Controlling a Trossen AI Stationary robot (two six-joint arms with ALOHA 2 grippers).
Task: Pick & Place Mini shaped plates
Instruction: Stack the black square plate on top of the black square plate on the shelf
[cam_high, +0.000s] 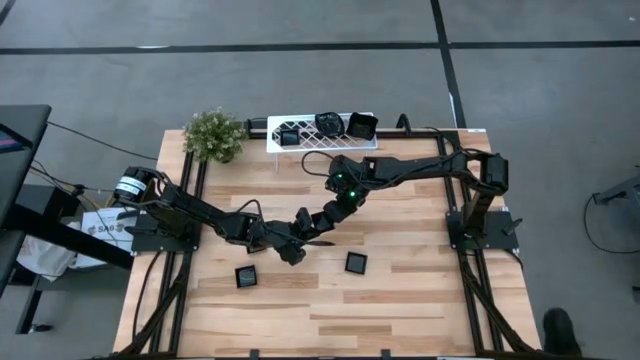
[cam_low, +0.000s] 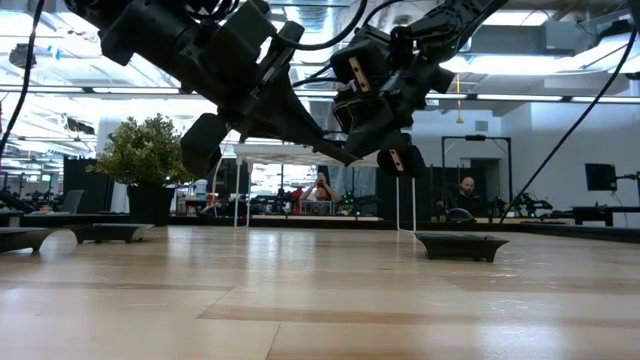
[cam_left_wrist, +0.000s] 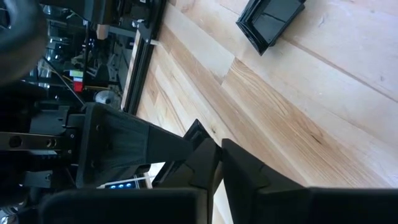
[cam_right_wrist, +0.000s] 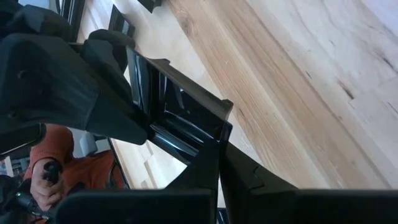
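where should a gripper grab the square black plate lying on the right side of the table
Grip the square black plate by its raised rim, coming down from straight above with one finger inside the rim and one outside. It lies flat on the wooden table, low with flared edges as the low view shows, so a side approach would find little to pinch. Nothing crowds it.
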